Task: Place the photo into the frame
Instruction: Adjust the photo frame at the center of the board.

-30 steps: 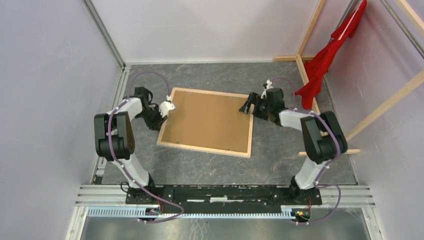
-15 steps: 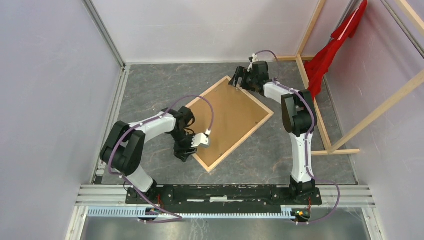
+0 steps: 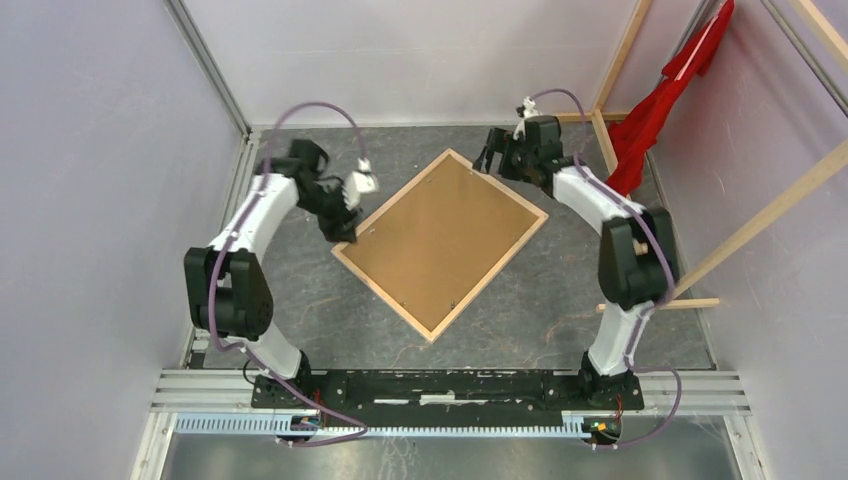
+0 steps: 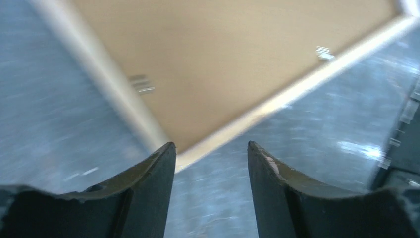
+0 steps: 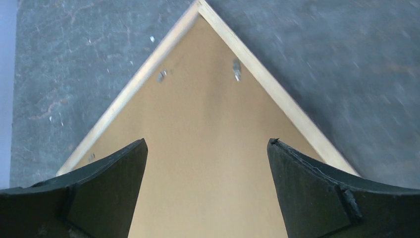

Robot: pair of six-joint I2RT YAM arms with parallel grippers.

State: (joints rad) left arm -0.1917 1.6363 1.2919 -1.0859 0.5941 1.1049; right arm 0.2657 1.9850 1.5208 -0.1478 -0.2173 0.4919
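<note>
- Nearby, a black rail (image 3: 450, 385) carrying both arm bases runs along the near edge of the grey, stone-patterned table (image 3: 300, 320)
- The frame (image 3: 433, 335) lies flat mid-table with its bare light-wood back up, turned like a diamond, one corner pointing at the rail
- A plain brown backing board (image 3: 440, 240) fills it; small metal tabs (image 5: 236, 69) sit just inside the wooden border
- Left tool (image 3: 344, 232) is at the frame's left corner; in the blurred wrist view its fingers (image 4: 158, 171) stand apart with nothing between them, the wooden corner just beyond the gap; whether it touches, cannot tell
- Right tool (image 3: 490, 163) is by the frame's far corner; its fingers (image 5: 114, 173) are spread wide and empty, poised above the board with the corner straight ahead
- Farthest off, at the right, a red cloth (image 3: 655, 115) hangs among bare wooden beams (image 3: 625, 45), well apart from the frame
</note>
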